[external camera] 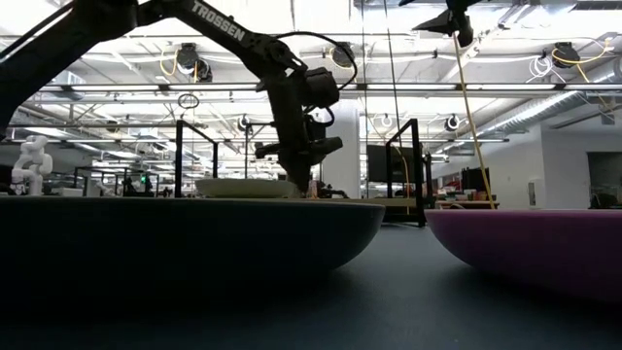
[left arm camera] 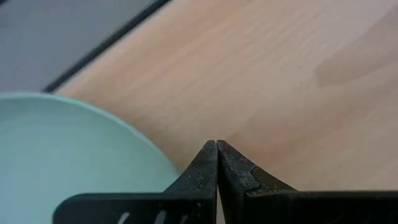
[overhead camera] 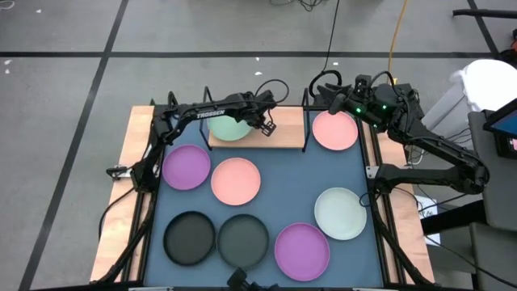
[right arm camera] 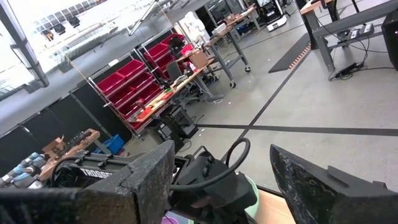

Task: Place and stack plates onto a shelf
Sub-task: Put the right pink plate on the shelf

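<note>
The mint green plate [overhead camera: 229, 128] lies flat on the left part of the light wooden shelf [overhead camera: 279, 136], which has black wire posts. My left gripper [overhead camera: 267, 125] [left arm camera: 216, 144] [external camera: 303, 183] is shut and points down at the board just beside that plate's right rim [left arm camera: 146, 149]. My right gripper [overhead camera: 321, 89] [right arm camera: 221, 162] is open and empty, raised high over the table's far right. A pink plate [overhead camera: 335, 131] lies on the blue mat just right of the shelf. Two purple plates [overhead camera: 187, 167] [overhead camera: 302, 250], another pink [overhead camera: 236, 181], two dark grey [overhead camera: 190, 238] [overhead camera: 242, 240] and a whitish plate [overhead camera: 340, 213] also rest flat on the mat. My left gripper's shut fingertips [left arm camera: 208, 155] stand from above just over the bare board, next to the mint plate's rim [left arm camera: 168, 163]. I cannot tell whether they touch the rim or the board.
The dark blue mat [overhead camera: 299, 182] covers most of the table. The shelf's right half [overhead camera: 287, 129] is bare wood between its wire posts [overhead camera: 305, 125]. Cables hang behind the table's far edge. In the low view a dark plate [external camera: 185, 238] and a purple plate [external camera: 535, 243] fill the foreground.
</note>
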### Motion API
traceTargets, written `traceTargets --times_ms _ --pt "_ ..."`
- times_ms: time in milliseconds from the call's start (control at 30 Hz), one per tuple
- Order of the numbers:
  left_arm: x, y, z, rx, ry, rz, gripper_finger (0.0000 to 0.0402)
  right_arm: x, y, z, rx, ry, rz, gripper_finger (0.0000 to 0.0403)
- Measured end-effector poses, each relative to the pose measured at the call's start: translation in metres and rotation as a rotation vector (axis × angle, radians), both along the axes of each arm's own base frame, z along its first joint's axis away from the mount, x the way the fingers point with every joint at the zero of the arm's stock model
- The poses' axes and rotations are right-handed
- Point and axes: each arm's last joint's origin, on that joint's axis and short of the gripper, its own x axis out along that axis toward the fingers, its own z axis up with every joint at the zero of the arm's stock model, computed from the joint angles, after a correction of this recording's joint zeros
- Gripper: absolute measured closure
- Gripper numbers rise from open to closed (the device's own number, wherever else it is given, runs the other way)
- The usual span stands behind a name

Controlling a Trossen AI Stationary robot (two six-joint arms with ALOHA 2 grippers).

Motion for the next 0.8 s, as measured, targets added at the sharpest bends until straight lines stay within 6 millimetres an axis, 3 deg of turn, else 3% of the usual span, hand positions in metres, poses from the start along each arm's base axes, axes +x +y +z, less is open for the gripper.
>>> traceTargets --times_ms 233,467,800 --pt "0.003 -0.008 0.009 0.01 -0.038 -0.004 0.04 0.0 0.0 0.0 -0.011 0.008 0.0 0.0157" --pt "0.005 -0.017 0.047 0.086 -0.181 -0.04 0.04 0.0 0.0 -0.005 0.045 0.039 -0.002 0.0157" --pt "-0.016 -0.028 0.105 0.15 -0.301 -0.08 0.04 -0.005 0.002 -0.028 0.272 0.15 -0.063 0.0157"
